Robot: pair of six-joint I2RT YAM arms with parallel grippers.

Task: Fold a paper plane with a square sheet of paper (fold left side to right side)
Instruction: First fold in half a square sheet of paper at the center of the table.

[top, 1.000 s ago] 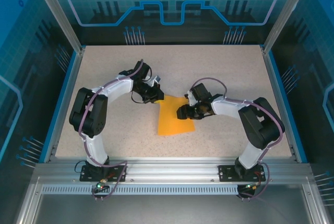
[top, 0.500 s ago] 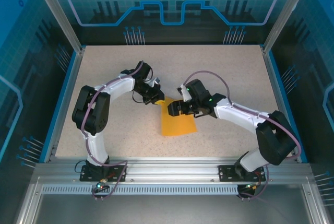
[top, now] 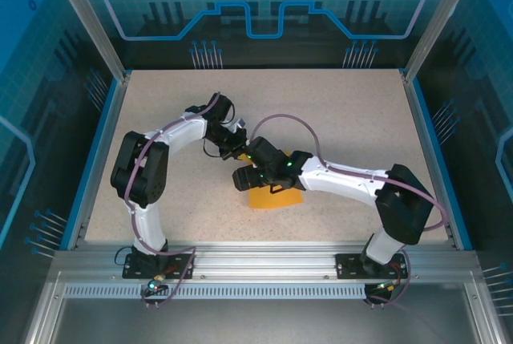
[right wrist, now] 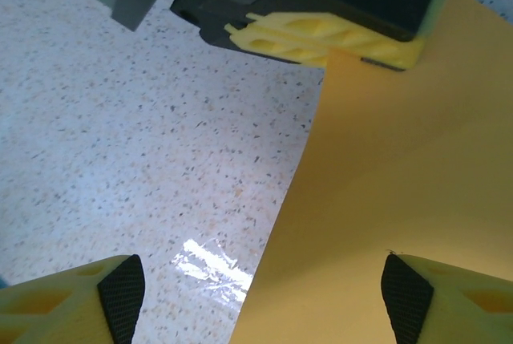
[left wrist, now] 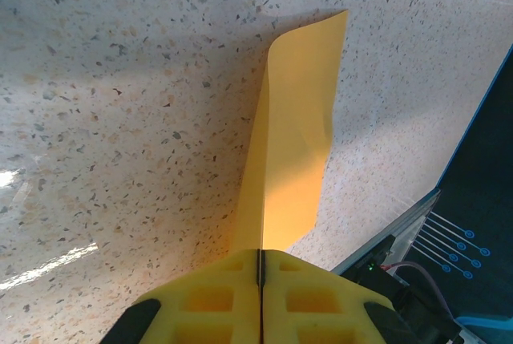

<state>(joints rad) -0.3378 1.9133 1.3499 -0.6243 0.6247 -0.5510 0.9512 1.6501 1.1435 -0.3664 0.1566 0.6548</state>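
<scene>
Pinching paper [left wrist: 296, 143] edge, left hand [left wrist: 260, 268]; right hand [right wrist: 264, 284] spread wide.

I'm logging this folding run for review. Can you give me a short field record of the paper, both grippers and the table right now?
paper: orange sheet, held end raised off the speckled table
left gripper: shut, pinching the sheet's edge
right gripper: open, one finger over the table, the other over the sheet, gripping nothing
fold: not yet pressed flat
</scene>
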